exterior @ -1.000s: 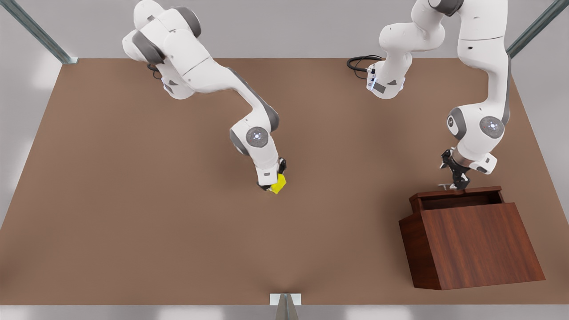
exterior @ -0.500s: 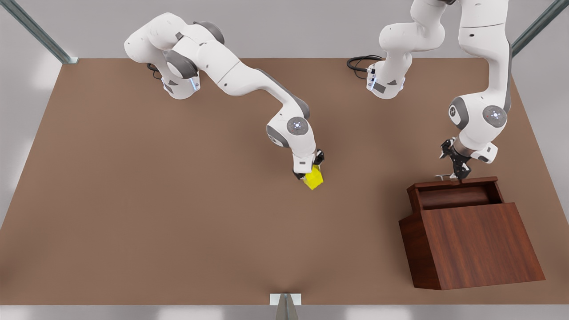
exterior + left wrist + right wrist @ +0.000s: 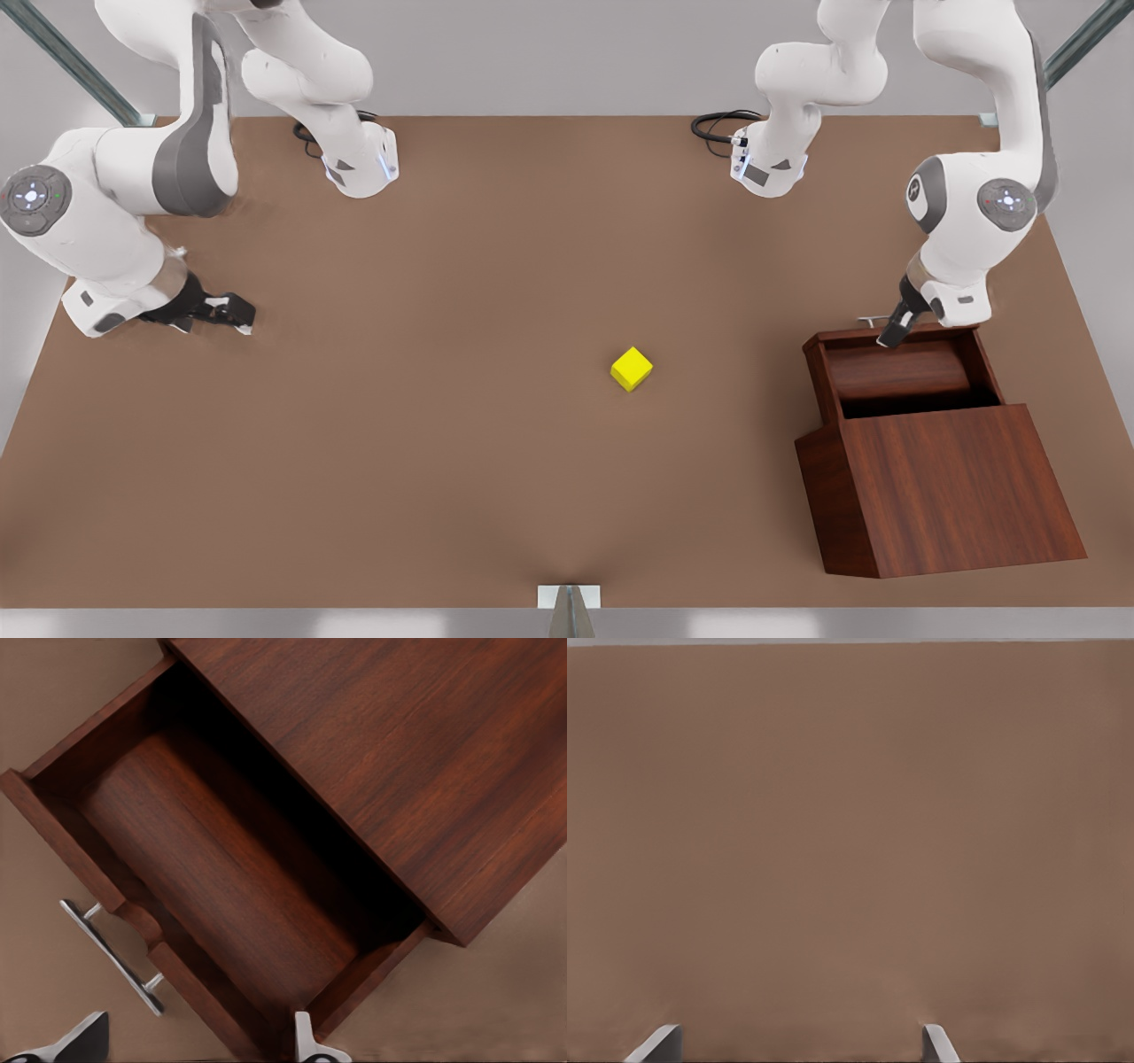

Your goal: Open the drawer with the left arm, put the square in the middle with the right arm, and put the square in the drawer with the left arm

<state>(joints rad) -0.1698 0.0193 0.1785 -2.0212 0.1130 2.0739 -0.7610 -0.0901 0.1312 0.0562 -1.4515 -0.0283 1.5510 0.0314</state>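
The yellow square [image 3: 631, 368] rests alone on the brown tabletop [image 3: 443, 425] near its middle. The drawer [image 3: 899, 372] stands pulled out of the wooden cabinet [image 3: 948, 487] towards the back, its inside bare [image 3: 230, 877]. My left gripper [image 3: 895, 332] hovers over the drawer's front edge by the silver handle [image 3: 111, 952], open [image 3: 195, 1050] and holding nothing. My right gripper [image 3: 235, 315] hangs high at the front view's far left, open over bare table [image 3: 797, 1045].
Both arm bases [image 3: 359, 168] [image 3: 769, 168] stand at the table's back edge, with a black cable [image 3: 713, 124] beside the one on the front view's right. The cabinet [image 3: 399, 753] occupies the front view's lower right corner.
My right gripper carried the square toward the front view's right, set it down, let go and swung away to the far left. The drawer slid further out, and my left gripper came off the handle.
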